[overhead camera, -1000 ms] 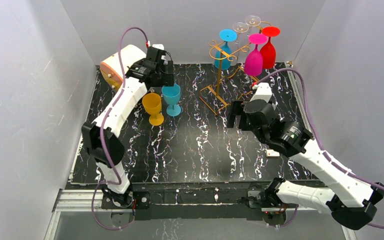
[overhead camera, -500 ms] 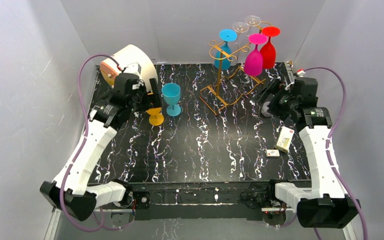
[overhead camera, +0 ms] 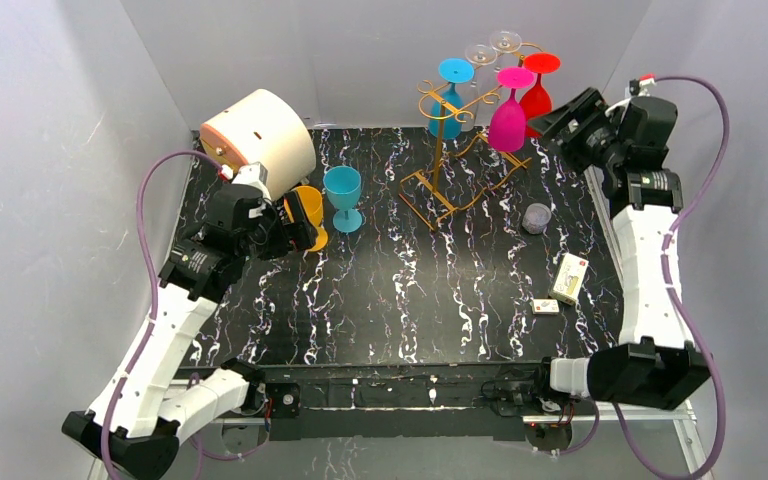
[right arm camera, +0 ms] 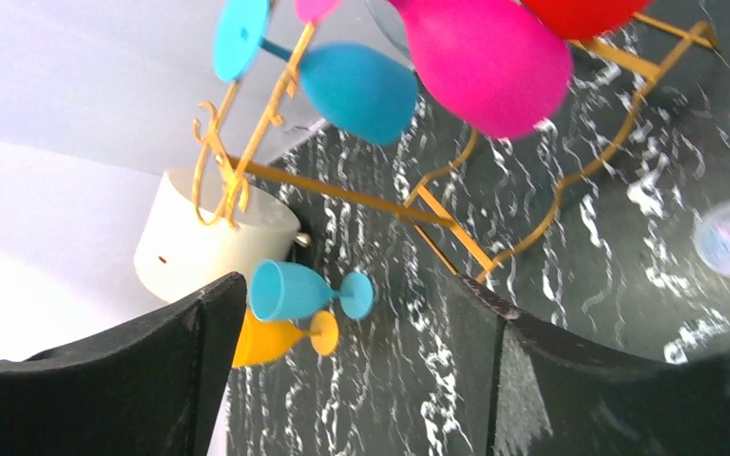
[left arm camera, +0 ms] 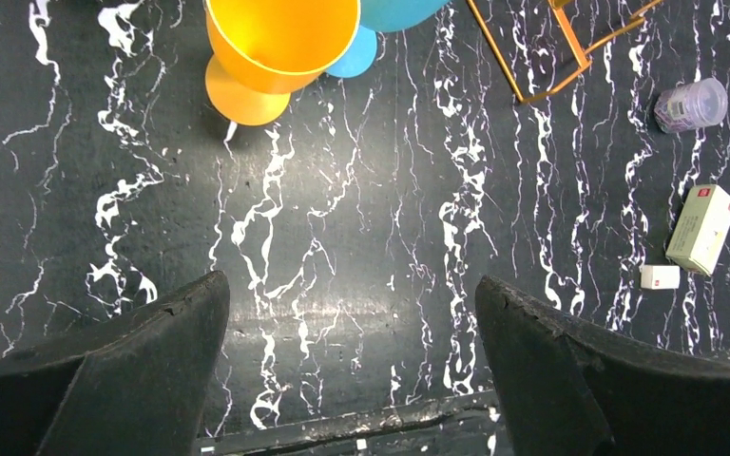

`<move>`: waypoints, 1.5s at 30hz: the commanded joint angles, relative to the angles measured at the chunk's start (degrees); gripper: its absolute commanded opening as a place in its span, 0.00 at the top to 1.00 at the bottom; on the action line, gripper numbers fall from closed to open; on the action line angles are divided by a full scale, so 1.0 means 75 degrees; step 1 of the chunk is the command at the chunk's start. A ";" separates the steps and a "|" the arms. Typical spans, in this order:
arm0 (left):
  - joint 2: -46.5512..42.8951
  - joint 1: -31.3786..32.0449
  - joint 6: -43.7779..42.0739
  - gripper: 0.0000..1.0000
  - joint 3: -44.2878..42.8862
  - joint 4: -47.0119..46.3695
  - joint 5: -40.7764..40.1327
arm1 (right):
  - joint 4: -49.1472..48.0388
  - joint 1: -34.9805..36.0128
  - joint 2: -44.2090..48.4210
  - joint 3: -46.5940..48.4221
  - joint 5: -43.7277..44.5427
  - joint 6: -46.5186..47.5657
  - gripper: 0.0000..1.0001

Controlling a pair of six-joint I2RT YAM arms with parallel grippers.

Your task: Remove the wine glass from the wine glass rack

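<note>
Marble table (overhead camera: pixel 410 300) | pink wine glass (overhead camera: pixel 507 122) near released right hand (right arm camera: pixel 347 280) | left hand (left arm camera: pixel 352 290) released

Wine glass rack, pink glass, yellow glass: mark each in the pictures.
wine glass rack (overhead camera: pixel 439 155): top external view, upright stem.
pink glass (overhead camera: pixel 507 125): top external view, bowl.
yellow glass (left arm camera: pixel 280 28): left wrist view, inside of bowl.

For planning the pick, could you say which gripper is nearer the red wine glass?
Right: the right gripper is beside the red wine glass; the left gripper is far off, by the yellow glass.
</note>
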State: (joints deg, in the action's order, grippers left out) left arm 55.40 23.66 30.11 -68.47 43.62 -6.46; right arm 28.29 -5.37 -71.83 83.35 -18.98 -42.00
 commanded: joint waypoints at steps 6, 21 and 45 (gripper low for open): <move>-0.0492 -0.0059 0.0195 0.02 0.0315 0.0137 0.0510 | -0.1270 -0.0014 -0.1849 0.1803 -0.0423 -0.0811 0.29; -0.0427 -0.0059 0.0111 0.02 -0.0046 0.0431 0.0475 | -0.2112 0.0143 -0.3363 0.2726 0.0161 -0.1563 0.44; 0.0009 -0.0061 -0.0758 0.02 -0.0819 0.1278 -0.0033 | -0.2711 0.0446 -0.3936 0.3006 0.1171 -0.1765 0.60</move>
State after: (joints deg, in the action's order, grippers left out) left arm 55.64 23.55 25.06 -74.39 52.14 -6.83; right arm 11.42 -1.83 -101.30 102.24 -11.27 -55.16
